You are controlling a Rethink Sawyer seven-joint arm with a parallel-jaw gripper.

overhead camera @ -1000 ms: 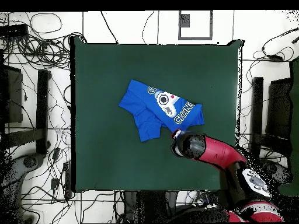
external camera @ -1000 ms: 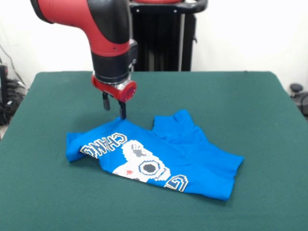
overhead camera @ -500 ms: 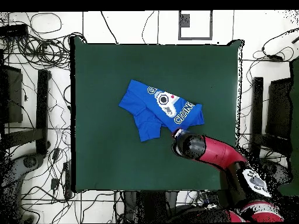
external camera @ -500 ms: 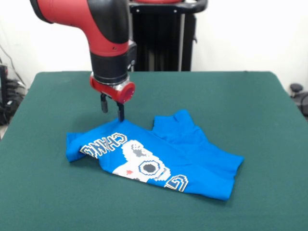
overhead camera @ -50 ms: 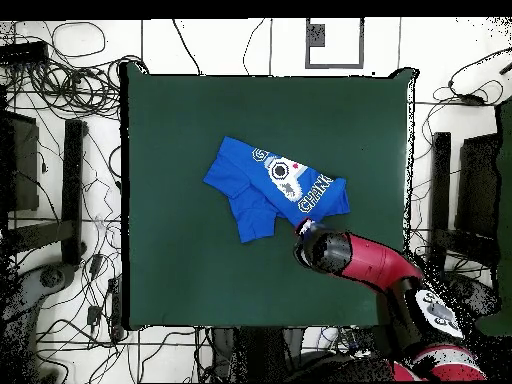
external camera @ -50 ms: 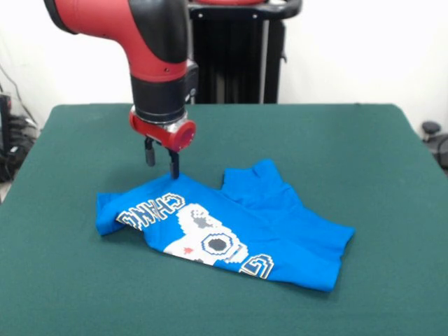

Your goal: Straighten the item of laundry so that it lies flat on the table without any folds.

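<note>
Front view shirt: the T-shirt [external camera @ -50 ms: 231,227] lies bunched and folded on the near part of the table [external camera @ -50 ms: 364,140].
Front view gripper: the gripper [external camera @ -50 ms: 162,159] is open and empty, just above the shirt's far edge, likely ready to pinch it.
Overhead view: the shirt [overhead camera @ -50 ms: 272,190] sits mid-table; the arm [overhead camera @ -50 ms: 365,262] covers the gripper.

The arm [external camera @ -50 ms: 133,28] is built of thick rounded segments, glossy red shells being joined by black sections. The last link is seen as a black cylinder, closed below by a red collar with a round red cap on its side. Under this collar the claw [external camera @ -50 ms: 162,158] is mounted: two thin dark fingers [external camera @ -50 ms: 174,163], set apart. From overhead, a round grey and white joint cover is shown near the base.
</note>
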